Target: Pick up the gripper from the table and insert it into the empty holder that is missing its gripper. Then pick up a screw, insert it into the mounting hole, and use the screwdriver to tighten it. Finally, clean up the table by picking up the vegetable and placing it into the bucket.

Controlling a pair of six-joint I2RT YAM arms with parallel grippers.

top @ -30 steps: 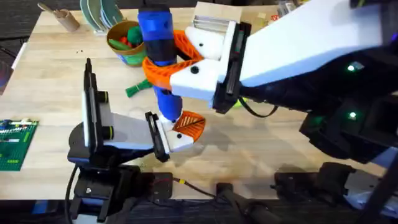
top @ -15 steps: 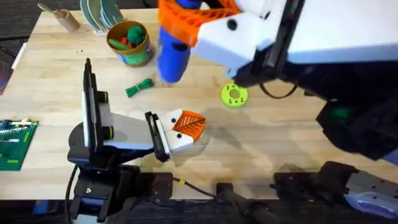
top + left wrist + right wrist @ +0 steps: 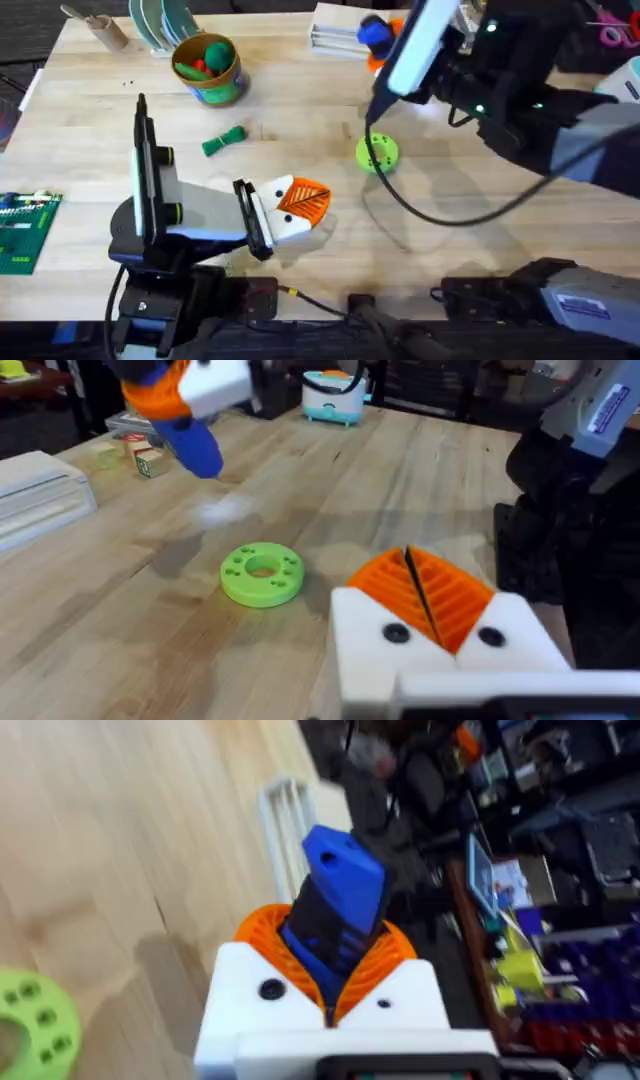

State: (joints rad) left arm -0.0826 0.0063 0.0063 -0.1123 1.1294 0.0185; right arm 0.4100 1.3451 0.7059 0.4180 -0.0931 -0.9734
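Withdrawn rearward since the earlier frame, right gripper [image 3: 335,985] clamps the rigid blue screwdriver [image 3: 335,915] mid-barrel; left gripper [image 3: 425,595] pads closed; light, firm vegetable [image 3: 223,140] lies on the worktop [image 3: 450,260], best pinched mid-length.

No text, label or number can be read on anything here.

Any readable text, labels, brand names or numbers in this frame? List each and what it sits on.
No text can be read with confidence.
White label on the right arm's base: printed lines, too small to read.
White label on the arm housing in the left wrist view: dark marks, too blurred to read.
Small blocks at the table's far side: surface markings, illegible.
The screwdriver held in the right pincer shows no lettering.
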